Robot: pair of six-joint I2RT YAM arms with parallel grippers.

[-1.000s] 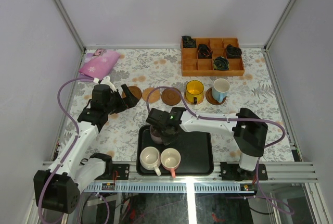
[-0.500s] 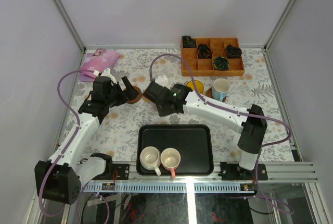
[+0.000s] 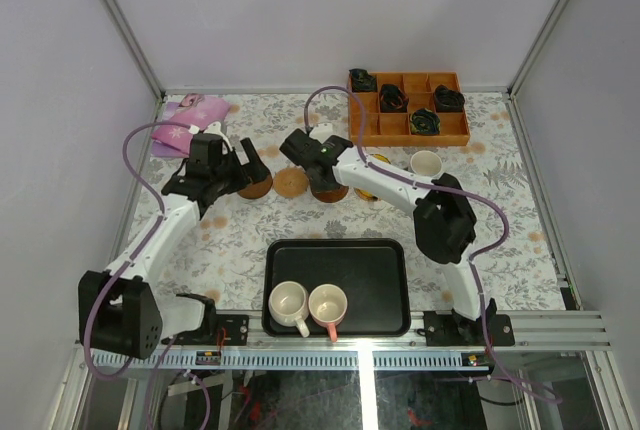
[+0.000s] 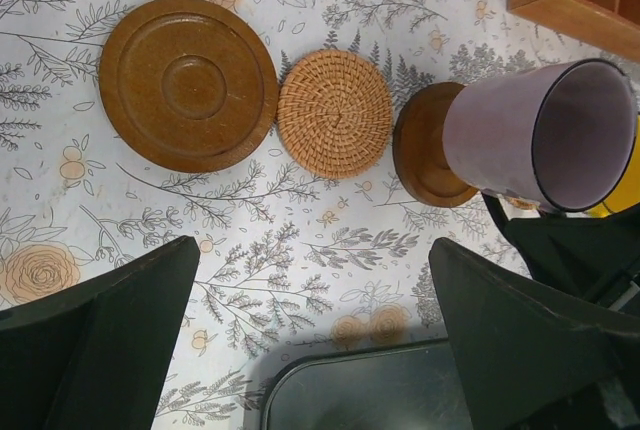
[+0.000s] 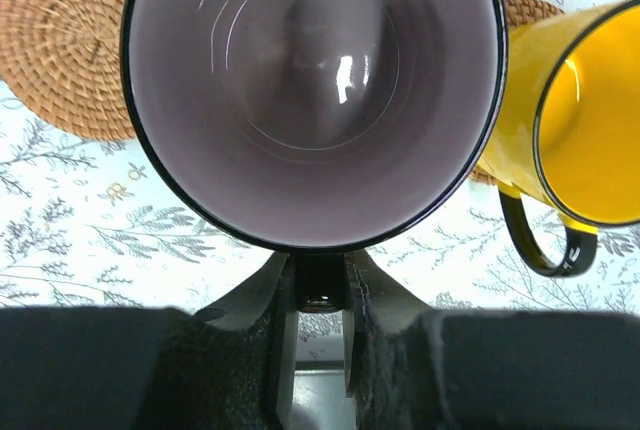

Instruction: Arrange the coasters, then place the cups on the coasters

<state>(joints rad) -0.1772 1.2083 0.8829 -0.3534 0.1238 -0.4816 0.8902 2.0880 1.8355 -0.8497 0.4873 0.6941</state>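
Note:
The mauve cup hangs by its handle in my right gripper, which is shut on it. It sits over a dark coaster; I cannot tell whether it touches it. Left of that lie a woven coaster and a larger dark wood coaster. The yellow cup stands on another woven coaster just right of the mauve one. The blue-handled white cup is further right. My left gripper hovers open beside the large dark coaster, holding nothing. A cream cup and a pink-handled cup stand on the tray.
The black tray lies at the near edge between the arm bases. An orange compartment box with dark bundles stands at the back right. A pink pouch lies at the back left.
My right arm has carried the mauve cup off the tray and back to the coaster row. The left gripper has moved a little farther back, still open.

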